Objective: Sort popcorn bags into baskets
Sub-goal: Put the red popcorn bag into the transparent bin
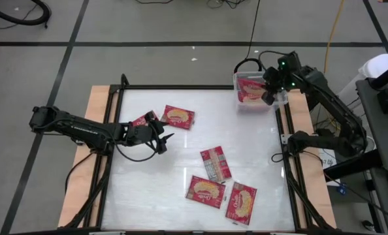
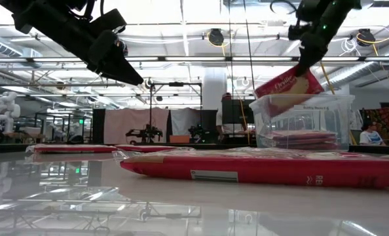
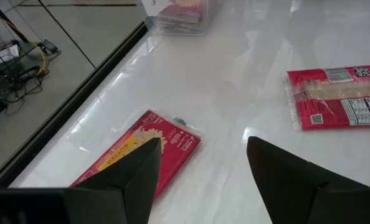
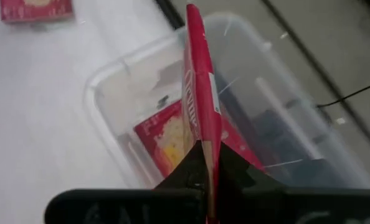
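Several red popcorn bags lie flat on the white table: one (image 1: 177,116) near my left gripper, one (image 1: 144,120) beside it, a grey-backed one (image 1: 215,163), and two (image 1: 205,189) (image 1: 241,202) toward the near edge. The clear basket (image 1: 256,101) stands at the table's far right corner with packets (image 4: 169,134) inside. My left gripper (image 1: 162,138) hovers open above the table, next to a bag (image 3: 141,146). My right gripper (image 1: 271,88) is over the basket, shut on a bag (image 2: 288,85). My right gripper pinches a red popcorn bag between its two fingers by one end (image 4: 205,146). The fingers come from above, slanting down. The bag is lifted clear and hangs tilted below the fingers (image 2: 307,62), with its lower corner (image 2: 263,92) at the basket's rim.
A wooden border and a black frame (image 1: 122,88) edge the table. Cables and equipment sit off the right side (image 1: 338,140). Open tabletop lies between the left gripper and the grey-backed bag (image 3: 341,96). In the low view a bag (image 2: 260,167) lies close to the camera.
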{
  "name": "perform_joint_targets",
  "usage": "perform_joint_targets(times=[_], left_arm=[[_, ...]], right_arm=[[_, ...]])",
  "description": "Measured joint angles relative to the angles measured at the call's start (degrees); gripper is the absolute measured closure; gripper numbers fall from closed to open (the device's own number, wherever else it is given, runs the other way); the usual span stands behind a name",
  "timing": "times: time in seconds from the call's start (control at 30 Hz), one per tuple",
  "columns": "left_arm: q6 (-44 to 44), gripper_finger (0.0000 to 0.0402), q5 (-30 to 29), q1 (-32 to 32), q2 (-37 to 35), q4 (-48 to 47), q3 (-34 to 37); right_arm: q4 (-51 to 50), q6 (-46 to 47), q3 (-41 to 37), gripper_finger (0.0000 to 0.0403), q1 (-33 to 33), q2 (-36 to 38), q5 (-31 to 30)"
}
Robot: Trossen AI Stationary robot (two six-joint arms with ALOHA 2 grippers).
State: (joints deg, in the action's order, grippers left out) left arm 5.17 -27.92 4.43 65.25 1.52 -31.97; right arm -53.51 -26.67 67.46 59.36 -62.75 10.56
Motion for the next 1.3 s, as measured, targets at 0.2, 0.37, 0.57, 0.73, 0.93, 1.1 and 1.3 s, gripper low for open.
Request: perform_joint_targets(times=[0.2,0.37,0.57,0.73,0.93,1.1,1.3], left_arm=[[-0.2,0.0158,0.0,0.0,0.0,0.0,0.0],[-0.2,0.0158,0.0,0.0,0.0,0.0,0.0],[-0.5,0.0158,0.0,0.0,0.0,0.0,0.0],[-0.5,0.0158,0.0,0.0,0.0,0.0,0.0],[-0.5,0.0158,0.0,0.0,0.0,0.0,0.0],[-0.6,0.0158,0.0,0.0,0.0,0.0,0.0],[-0.6,0.0158,0.0,0.0,0.0,0.0,0.0]], right_arm=[[-0.1,-0.5,-2.1,0.0403,0.5,-2.8,0.2],[-0.2,0.2,-2.7,0.0403,0.7,-4.8,1.5],[0.1,0.3,-2.8,0.0403,2.2,-6.3,1.5],[0.0,1.5,-2.8,0.0385,3.4,-7.5,1.2],[0.1,2.0,-2.8,0.0349,3.6,-8.4,-4.9],[3.4,4.5,-2.8,0.032,3.6,-8.4,-9.3],[8.3,9.8,-2.8,0.0304,3.6,-8.1,-9.1]])
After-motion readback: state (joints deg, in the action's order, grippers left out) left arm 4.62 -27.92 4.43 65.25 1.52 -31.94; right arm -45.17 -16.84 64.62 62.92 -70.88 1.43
